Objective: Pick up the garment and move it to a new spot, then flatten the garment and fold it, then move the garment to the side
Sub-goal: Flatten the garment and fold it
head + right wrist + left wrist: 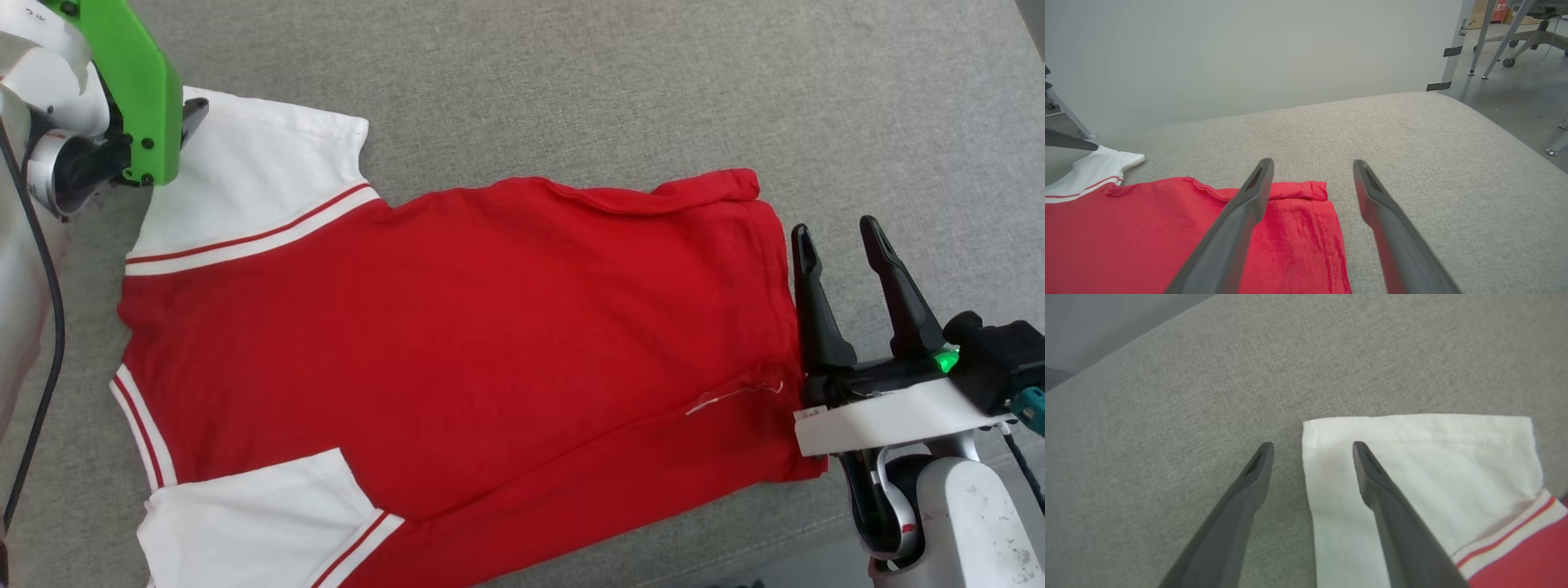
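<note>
Head view: red jersey (457,327) flat on grey cushion (571,82), long axis gripper-to-gripper; left gripper (1311,444) wide, straddling white sleeve (1412,457) edge; right gripper (835,229) wide, empty, beside hem (780,269).

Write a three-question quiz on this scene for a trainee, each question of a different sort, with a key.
1. True or false: the right gripper is shut on the garment.
2. The left gripper has its fingertips at a part of the garment coloured: A) red B) white C) black.
3. Fill in: the garment lies spread on a ___ padded surface.
Key: 1 false, it is open beside the hem; 2 B; 3 grey.
</note>
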### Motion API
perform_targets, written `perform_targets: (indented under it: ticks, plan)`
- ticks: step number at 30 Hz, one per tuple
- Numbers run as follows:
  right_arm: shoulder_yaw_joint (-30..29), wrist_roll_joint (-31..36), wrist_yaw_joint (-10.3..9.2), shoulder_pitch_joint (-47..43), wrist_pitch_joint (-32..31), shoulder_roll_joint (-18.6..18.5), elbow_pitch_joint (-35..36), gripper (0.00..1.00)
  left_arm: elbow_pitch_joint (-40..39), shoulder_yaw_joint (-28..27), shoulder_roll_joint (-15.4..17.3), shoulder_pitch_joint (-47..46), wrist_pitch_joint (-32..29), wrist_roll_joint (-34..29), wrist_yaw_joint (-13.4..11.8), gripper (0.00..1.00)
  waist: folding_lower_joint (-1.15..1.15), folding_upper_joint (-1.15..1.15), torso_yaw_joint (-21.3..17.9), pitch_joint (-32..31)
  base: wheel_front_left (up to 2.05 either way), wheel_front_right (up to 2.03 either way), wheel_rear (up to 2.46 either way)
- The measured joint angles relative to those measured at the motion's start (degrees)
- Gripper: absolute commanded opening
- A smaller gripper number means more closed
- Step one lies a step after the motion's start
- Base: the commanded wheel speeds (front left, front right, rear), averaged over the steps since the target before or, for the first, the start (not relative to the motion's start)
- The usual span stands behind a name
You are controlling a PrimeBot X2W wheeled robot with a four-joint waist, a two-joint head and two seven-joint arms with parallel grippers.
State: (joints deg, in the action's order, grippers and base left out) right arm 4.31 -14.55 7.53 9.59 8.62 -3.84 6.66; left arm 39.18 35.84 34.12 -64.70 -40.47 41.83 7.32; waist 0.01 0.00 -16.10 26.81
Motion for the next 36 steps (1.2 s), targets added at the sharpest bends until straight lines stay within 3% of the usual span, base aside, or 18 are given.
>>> perform_targets:
  ticks: [10,11,12,18,27,32,36]
  plan:
    - [0.6,-0.8,0.00,0.6,0.6,0.3,-0.8,1.00,5.1,2.4,-0.3,-1.7,0.8,-1.9,-0.3,1.00,0.00,0.00,-1.7,2.3,0.00,0.00,0.00]
    - [0.6,-0.8,0.00,0.6,0.7,0.3,-0.9,1.00,5.4,2.3,-0.6,-1.8,0.1,-1.3,-0.3,0.80,0.00,0.00,-1.6,2.3,0.00,0.00,0.00]
    - [0.6,-0.8,0.00,0.6,0.7,0.3,-0.9,1.00,5.7,2.3,-0.9,-2.0,-0.7,-0.6,-0.3,0.00,-0.01,0.00,-1.5,2.3,0.00,0.00,0.00]
    - [0.3,-0.6,0.00,1.0,0.7,0.4,-1.3,1.00,5.7,2.0,-2.0,-2.2,0.3,0.8,-0.3,0.00,0.00,0.00,-1.0,2.1,0.00,0.00,0.00]
    - [-1.6,0.4,0.00,1.1,-1.5,-0.2,-2.6,1.00,6.0,2.4,-2.6,-0.8,11.6,-0.2,-0.3,0.00,-0.01,0.00,0.0,-1.4,0.00,0.00,0.00]
    - [-2.7,1.4,0.00,1.0,-6.3,-2.6,-2.9,1.00,4.7,2.1,-3.7,2.2,15.2,1.1,-0.2,0.00,-0.01,0.00,1.1,-4.8,0.00,0.00,0.00]
    - [-1.8,1.0,0.01,0.9,-14.3,-6.6,-3.2,1.00,2.1,0.8,-5.0,5.1,15.8,5.0,-0.2,0.00,-0.01,0.00,2.5,-7.5,0.00,0.00,0.00]
